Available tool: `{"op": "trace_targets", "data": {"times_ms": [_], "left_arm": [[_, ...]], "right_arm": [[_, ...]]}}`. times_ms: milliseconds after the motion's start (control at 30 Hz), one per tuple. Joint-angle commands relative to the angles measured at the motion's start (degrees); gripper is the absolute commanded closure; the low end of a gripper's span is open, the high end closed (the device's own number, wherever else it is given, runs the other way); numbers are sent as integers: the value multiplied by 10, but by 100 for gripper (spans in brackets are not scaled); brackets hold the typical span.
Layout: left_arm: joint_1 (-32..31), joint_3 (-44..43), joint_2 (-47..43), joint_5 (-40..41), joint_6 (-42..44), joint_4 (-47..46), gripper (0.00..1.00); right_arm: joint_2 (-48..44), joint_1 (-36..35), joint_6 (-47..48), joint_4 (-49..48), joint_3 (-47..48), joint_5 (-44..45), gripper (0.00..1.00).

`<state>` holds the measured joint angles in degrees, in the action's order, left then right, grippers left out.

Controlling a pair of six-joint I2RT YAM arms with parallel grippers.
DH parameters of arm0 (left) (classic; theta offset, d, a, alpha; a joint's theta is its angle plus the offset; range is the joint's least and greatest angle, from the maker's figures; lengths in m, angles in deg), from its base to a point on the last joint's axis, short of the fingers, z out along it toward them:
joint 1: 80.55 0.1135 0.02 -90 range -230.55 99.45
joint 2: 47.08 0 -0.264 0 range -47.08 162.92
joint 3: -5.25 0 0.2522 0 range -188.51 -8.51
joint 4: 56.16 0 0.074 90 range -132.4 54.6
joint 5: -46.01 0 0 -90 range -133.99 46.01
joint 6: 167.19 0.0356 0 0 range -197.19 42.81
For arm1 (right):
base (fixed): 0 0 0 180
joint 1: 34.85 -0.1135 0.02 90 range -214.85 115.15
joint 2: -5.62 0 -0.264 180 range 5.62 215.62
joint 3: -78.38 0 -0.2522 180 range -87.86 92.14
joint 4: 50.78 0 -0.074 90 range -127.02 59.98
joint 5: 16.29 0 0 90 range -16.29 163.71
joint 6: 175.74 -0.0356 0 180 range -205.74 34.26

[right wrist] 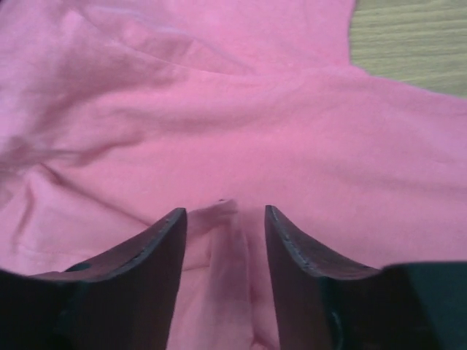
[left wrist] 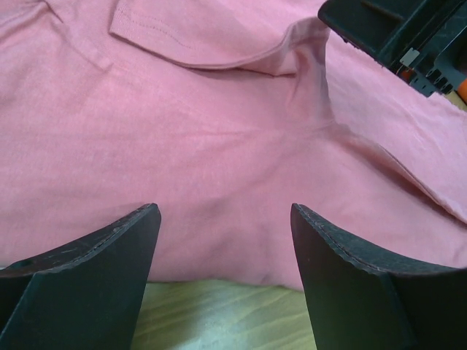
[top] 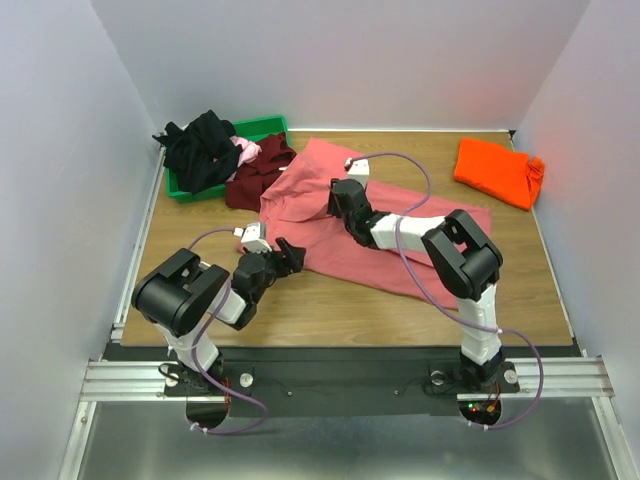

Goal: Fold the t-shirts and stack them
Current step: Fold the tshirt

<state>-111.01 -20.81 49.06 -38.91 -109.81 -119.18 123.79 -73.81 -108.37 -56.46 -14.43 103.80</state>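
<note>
Top external: salmon-pink t-shirt point(top: 385, 240) long axis far-left to near-right.
</note>
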Motion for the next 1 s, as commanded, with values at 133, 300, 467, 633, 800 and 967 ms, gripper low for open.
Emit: {"op": "trace_targets", "data": {"times_ms": [133, 300, 467, 633, 800, 967], "left_arm": [[-41, 37, -46, 26, -4, 53, 16], [-85, 58, -132, 86, -19, 129, 16], [-107, 65, -286, 133, -40, 272, 15], [-109, 48, -436, 186, -31, 369, 11], [-103, 4, -467, 297, 3, 404, 5], [-73, -28, -384, 293, 9, 350, 3]], "right_arm": [[-111, -23, 34, -80, -99, -106, 38], [-137, -35, -4, -75, -147, -219, 37], [-140, -46, -19, -77, -157, -289, 37], [-120, -51, -12, -77, -124, -356, 36], [-81, -51, -8, -84, -78, -389, 36], [-33, -51, -23, -100, -33, -442, 35]]}}
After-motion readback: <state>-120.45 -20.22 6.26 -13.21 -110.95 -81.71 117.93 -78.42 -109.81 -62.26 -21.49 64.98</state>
